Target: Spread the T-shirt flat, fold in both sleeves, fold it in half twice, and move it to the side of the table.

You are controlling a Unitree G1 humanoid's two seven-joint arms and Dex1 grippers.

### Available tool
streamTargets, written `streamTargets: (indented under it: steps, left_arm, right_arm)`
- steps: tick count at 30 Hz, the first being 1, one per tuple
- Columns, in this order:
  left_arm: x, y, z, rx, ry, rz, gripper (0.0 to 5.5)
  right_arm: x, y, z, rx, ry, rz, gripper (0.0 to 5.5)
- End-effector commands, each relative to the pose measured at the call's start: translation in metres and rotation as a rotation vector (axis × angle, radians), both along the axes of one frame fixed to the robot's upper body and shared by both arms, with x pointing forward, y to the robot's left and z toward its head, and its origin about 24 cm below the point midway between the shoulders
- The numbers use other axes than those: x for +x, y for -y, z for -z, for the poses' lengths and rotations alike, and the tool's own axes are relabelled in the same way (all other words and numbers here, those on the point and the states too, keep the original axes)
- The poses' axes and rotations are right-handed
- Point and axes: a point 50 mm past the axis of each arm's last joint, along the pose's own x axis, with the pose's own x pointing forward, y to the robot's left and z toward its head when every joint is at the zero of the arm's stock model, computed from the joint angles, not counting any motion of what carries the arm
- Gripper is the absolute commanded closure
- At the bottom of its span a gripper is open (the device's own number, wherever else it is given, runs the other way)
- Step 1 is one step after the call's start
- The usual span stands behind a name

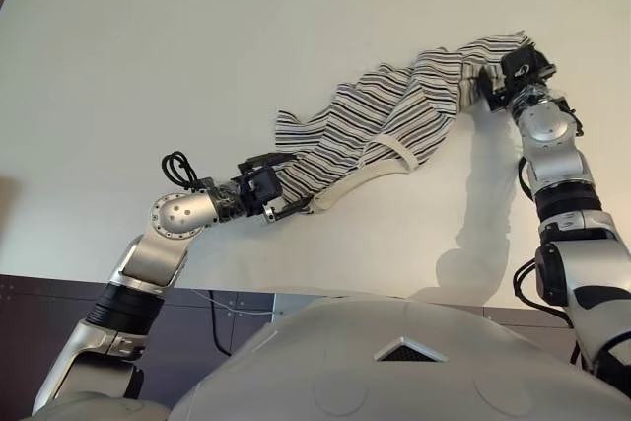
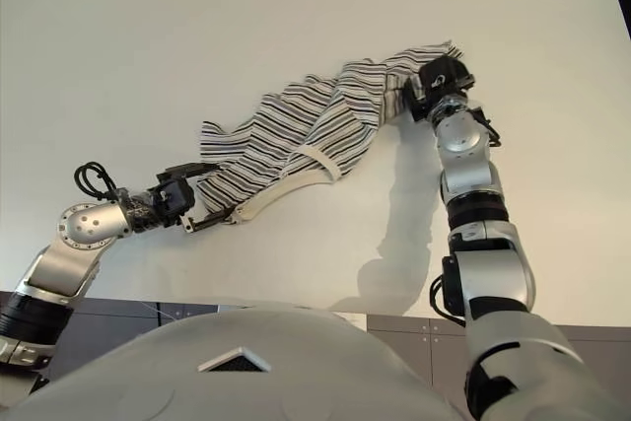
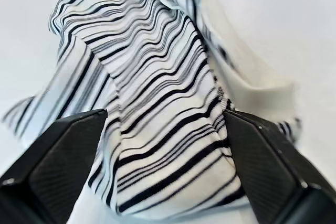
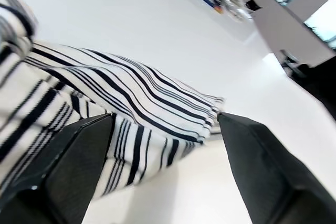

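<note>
Tabletop [image 1: 148,56] runs wide past every T-shirt [image 1: 385,115] edge; we see left gripper [image 1: 286,206] fingers pinching its near end, right gripper [image 1: 490,86] fingers pinching its far end.

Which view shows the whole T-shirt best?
The left eye view: the T-shirt shows end to end, bunched, strung between the left tool and the right tool. The right eye view shows much the same. Each wrist view gives a close patch of stripes at its tool.
</note>
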Motion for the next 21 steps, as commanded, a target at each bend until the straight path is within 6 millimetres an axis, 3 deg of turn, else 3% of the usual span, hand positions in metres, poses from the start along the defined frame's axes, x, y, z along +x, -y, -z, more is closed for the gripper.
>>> streamTargets:
  steps: [1, 3, 4, 6, 9, 14, 16, 18, 21]
  left_arm:
    - [0.008, -0.009, 0.01, -0.033, -0.047, -0.245, 1.47]
    - [0.004, -0.004, 0.004, -0.09, -0.029, -0.293, 1.47]
    - [0.004, -0.005, -0.005, -0.111, 0.0, -0.328, 1.47]
    - [0.01, -0.003, -0.028, -0.162, 0.063, -0.355, 1.47]
    - [0.009, -0.001, -0.051, -0.167, 0.063, -0.252, 1.47]
    - [-0.025, -0.056, -0.036, 0.241, -0.068, -0.101, 1.47]
    - [-0.024, -0.075, -0.025, 0.459, -0.008, -0.052, 1.47]
    - [-0.02, -0.077, -0.016, 0.578, 0.088, 0.007, 1.47]
    - [-0.016, -0.065, -0.007, 0.61, 0.228, 0.074, 1.47]
  right_arm:
    - [-0.021, 0.004, -0.05, 0.167, 0.132, -0.137, 1.84]
    - [-0.04, -0.001, -0.072, 0.052, 0.119, -0.386, 1.84]
    - [-0.05, -0.004, -0.07, -0.179, 0.11, -0.538, 1.84]
    - [-0.065, -0.011, -0.047, -0.49, 0.098, -0.73, 1.84]
    - [-0.078, -0.025, -0.019, -0.641, 0.146, -0.832, 1.84]
    - [-0.079, -0.025, 0.002, -0.775, 0.184, -0.883, 1.84]
    - [-0.071, -0.029, 0.0, -0.781, 0.221, -0.884, 1.84]
    - [-0.066, -0.033, 0.0, -0.792, 0.245, -0.913, 1.84]
    - [-0.061, -0.037, 0.0, -0.805, 0.274, -0.951, 1.84]
